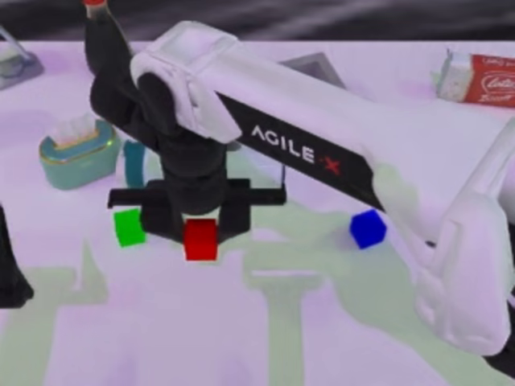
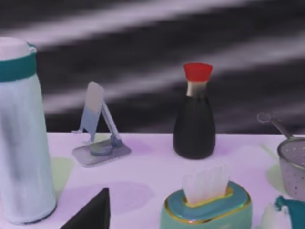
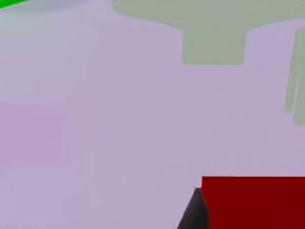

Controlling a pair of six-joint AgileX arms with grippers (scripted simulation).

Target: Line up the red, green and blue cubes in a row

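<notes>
Tissue box (image 1: 78, 153), soy sauce bottle (image 2: 193, 114), phone stand (image 2: 98, 129), strainer (image 2: 290, 164), flask (image 2: 21, 133).

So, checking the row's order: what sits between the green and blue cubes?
In the top view, the red cube under the right tool lies between the green cube and blue cube.

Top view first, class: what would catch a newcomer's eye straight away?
The big white right arm sweeps in from the table's right, its pincer over the red cube near the middle. The green cube sits just left of it and the blue cube farther right. A teal tissue box stands at the left.
</notes>
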